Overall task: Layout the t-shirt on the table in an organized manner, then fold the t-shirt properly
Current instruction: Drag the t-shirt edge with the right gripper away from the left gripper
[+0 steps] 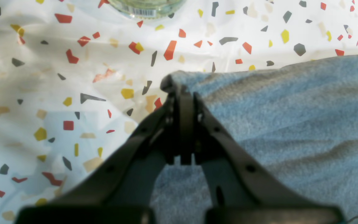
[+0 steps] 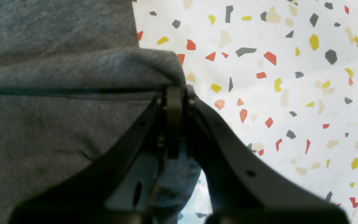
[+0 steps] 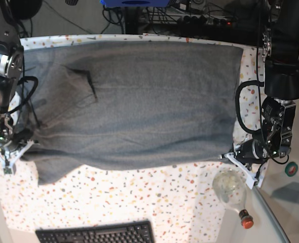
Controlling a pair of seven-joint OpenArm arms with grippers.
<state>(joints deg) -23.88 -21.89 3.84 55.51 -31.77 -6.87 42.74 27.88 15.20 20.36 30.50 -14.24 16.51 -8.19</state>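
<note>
Heather-grey knit fills most of the base view: the t-shirt [image 3: 139, 101] lies spread across the table [image 3: 154, 195], reaching from near the left edge of the frame to well right of the middle, with its lower hem running along the middle of the picture and a strip of speckled white cloth left bare below it. We see a darker fold or crease in the fabric toward the upper left of that view, and a loose corner of the shirt drooping at the lower left. Our left gripper [image 1: 179, 93] sits at the right side of the base view, and in its own wrist view the dark jaws are drawn together on a corner of the shirt, the fabric bunched into a small peak at the tips while the rest of the grey cloth slopes away toward the right of the frame. Our right gripper [image 2: 176, 90] is at the left side of the base view; its wrist view shows the jaws pinched narrowly on an edge of the shirt, a fold of cloth curling over the tips and more fabric hanging beneath them. In the base view that gripper is small and partly lost against cables, so we can only say it appears to meet the shirt at its lower left corner. A clear glass bottle [image 3: 230, 190] with a red cap lies on the table just below the left gripper, and a black keyboard [image 3: 96, 234] sits at the bottom edge of the frame.
</note>
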